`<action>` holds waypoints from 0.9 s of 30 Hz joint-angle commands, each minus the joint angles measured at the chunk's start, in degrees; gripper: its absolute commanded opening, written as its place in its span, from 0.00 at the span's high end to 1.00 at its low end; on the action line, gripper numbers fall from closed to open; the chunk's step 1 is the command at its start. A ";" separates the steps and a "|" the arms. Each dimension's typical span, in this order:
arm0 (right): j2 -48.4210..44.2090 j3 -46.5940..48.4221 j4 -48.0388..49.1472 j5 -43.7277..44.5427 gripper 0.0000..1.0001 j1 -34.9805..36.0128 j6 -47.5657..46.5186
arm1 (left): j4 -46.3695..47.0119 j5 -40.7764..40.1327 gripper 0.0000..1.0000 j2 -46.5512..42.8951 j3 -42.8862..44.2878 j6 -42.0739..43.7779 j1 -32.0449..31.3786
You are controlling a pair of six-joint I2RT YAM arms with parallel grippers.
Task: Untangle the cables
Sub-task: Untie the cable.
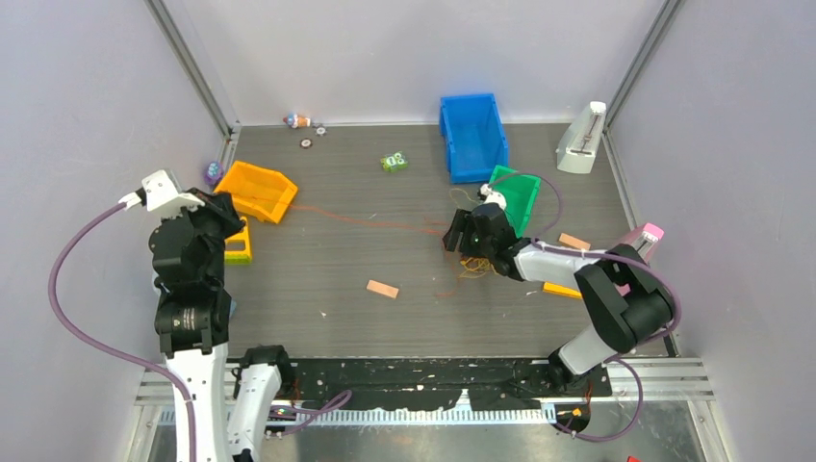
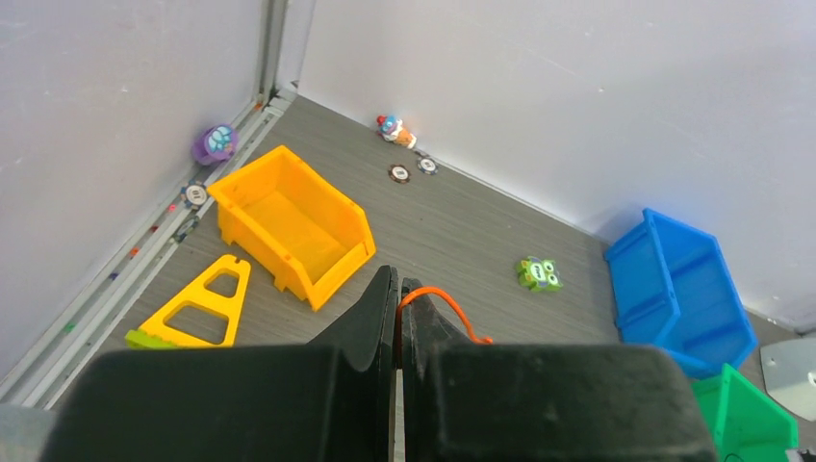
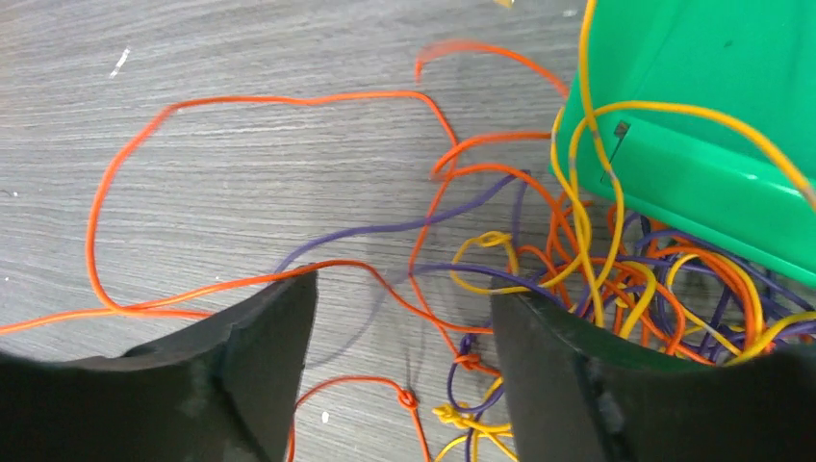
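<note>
The right gripper (image 3: 402,298) hovers low over the table (image 3: 192,58) with its two fingers spread apart and nothing clamped between them. Loose strands of orange and purple run across the gap under it. Just to its right lies the main knot of the cables (image 3: 664,289), a dense heap of orange, yellow and purple loops. The heap is pressed against the foot of the green bin (image 3: 693,115), and a couple of yellow strands climb over the bin's wall. Small tight knots sit near the bottom of the wrist view, just inside the right finger.

Farther out, one long strand (image 1: 366,219) trails left across the table toward the orange bin (image 1: 258,191). There the left gripper (image 2: 397,289) has its fingers pressed together. An orange cable (image 2: 447,303) curls out from between the tips, so it appears to be pinching that end. The blue bin (image 2: 678,289) stands right beside the green one.

These wires look very light, limp and thin, so they will likely slide along the table and drag their neighbours rather than lift cleanly. A thin strand can slip out of a loose pinch. The heap itself is a poor place to grab, since closing there would probably catch several colours at once. A better hold seems to be a single free run on open table, such as the orange loop left of the pile, taken squarely between the fingers. A slow pull away from the bin should keep the small knots from tightening.
</note>
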 commanded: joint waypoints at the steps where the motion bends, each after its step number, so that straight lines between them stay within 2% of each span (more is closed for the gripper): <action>1: -7.30 0.57 -1.29 3.03 0.22 -0.12 -5.98 | 3.23 4.18 1.00 1.50 2.70 1.43 0.51; 4: -10.98 2.30 -3.86 5.96 0.13 0.85 -9.33 | 2.86 4.19 1.00 1.32 3.45 2.12 0.45; 11: -11.71 8.04 -4.28 4.74 0.11 8.01 -22.62 | 1.73 3.97 1.00 1.84 5.78 3.18 -0.10; 15: -8.17 13.03 -2.89 -7.72 0.11 11.80 -28.04 | 1.33 4.31 1.00 2.00 6.94 3.20 -0.08; 17: -5.50 15.53 -2.33 -11.00 0.11 13.48 -30.48 | 1.03 4.38 1.00 1.97 7.40 3.21 -0.10; 22: 2.89 21.87 -3.51 -13.94 0.12 18.05 -37.65 | 0.01 3.87 1.00 1.86 8.84 3.60 -0.14; 27: 9.01 22.82 -1.06 -12.46 0.15 19.25 -38.46 | -1.89 3.19 1.00 1.82 10.92 4.40 -0.32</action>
